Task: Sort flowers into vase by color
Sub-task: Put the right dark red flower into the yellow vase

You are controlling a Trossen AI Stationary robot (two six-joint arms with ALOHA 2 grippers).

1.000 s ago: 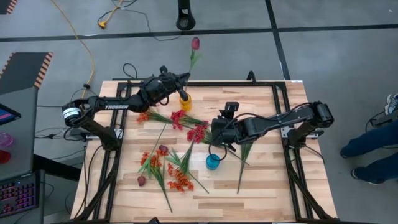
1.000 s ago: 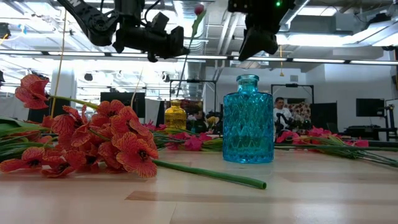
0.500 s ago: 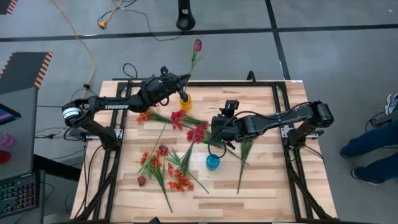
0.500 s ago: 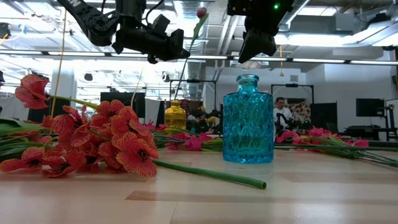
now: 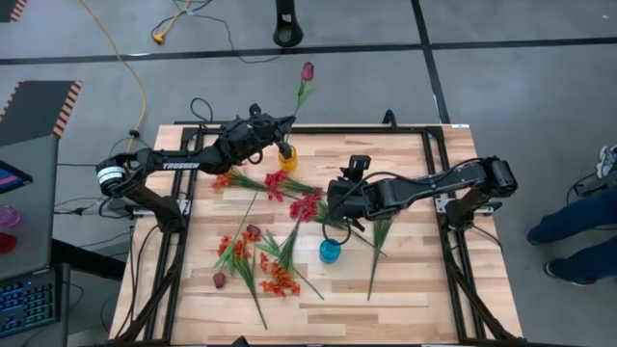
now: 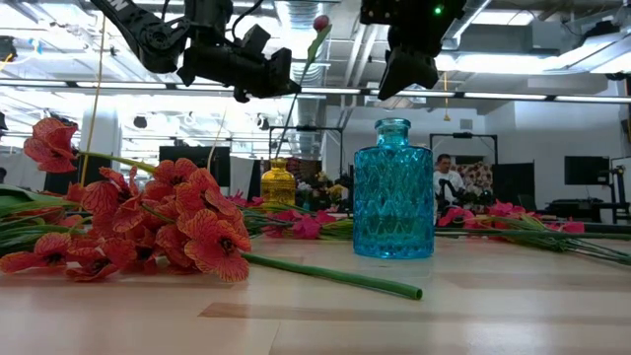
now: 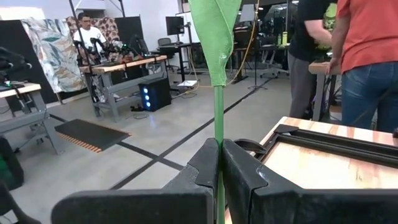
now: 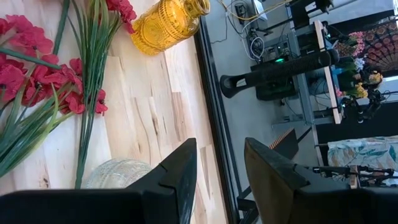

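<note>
three vases are counted: one yellow vase [image 5: 287,154]; one blue vase [image 5: 331,251]; one clear vase; two arms are seen

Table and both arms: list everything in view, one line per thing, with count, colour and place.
Tulip-like flower: one, maroon bud on a green stem, held up past the table's far edge, above the yellow vase.
Yellow vase: one, amber glass, far side of the table.
Blue vase: one, turquoise glass, mid-table.
Crimson-pink sprays: several, lying between the two vases.
Orange-red sprays: several, near-left part of the table.
Loose maroon buds: two visible, among the orange-red sprays.
Clear vase: one, seen only in the right wrist view, on the table.
Table: one, light wood.
Left gripper: shut on the tulip-like flower's stem.
Right gripper: open, above the crimson-pink sprays.
</note>
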